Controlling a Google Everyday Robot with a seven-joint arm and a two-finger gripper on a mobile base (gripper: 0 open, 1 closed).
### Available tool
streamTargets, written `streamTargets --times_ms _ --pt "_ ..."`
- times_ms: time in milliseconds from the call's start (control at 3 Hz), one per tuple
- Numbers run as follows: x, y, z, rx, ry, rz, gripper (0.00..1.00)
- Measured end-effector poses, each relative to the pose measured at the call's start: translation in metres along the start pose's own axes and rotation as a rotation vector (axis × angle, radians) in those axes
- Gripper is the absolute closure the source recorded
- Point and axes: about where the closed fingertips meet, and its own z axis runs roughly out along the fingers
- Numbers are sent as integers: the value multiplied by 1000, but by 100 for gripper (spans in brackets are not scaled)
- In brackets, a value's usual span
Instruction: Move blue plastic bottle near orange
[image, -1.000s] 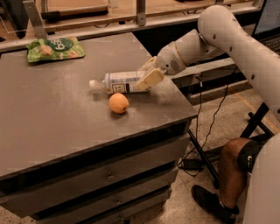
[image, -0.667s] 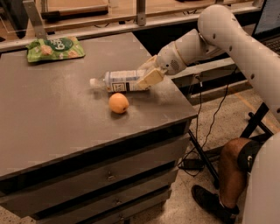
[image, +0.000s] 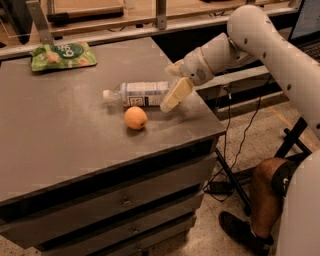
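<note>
Grey cabinet (image: 65, 150) with a flat matte top fills the left and centre of the scene; its dark drawers (image: 125, 200) face the near side. At the near right, a person's bare leg (image: 264, 182) in a dark shoe stands on the speckled floor beside the cabinet, with black cables (image: 235, 145) hanging just behind it.

On the top, towards the near right corner, sits the small round orange (image: 135, 118), upright and free on all sides. Just beyond it lies the blue plastic bottle (image: 142, 93), a small clear bottle with a pale label, flat on its side. Its white cap (image: 106, 94) points left and its base points right. Bottle and orange are near each other but do not touch.

The cream-coloured two-finger gripper (image: 169, 86) is at the bottle's base end, low over the right edge of the top. It stands open and does not clamp the bottle. The white robot arm (image: 270, 40) reaches in from the far right.

A green snack bag (image: 62, 55) lies flat at the far left corner, well apart from the rest.
</note>
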Motion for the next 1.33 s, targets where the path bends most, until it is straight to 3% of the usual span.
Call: streamTargets --times_ms 333,1000,1333 --pt "-2 -6 -15 47 -14 0 0" --pt "-9 -28 -72 222 -1 -23 0" --pt "-9 -29 -74 231 1 -24 0"
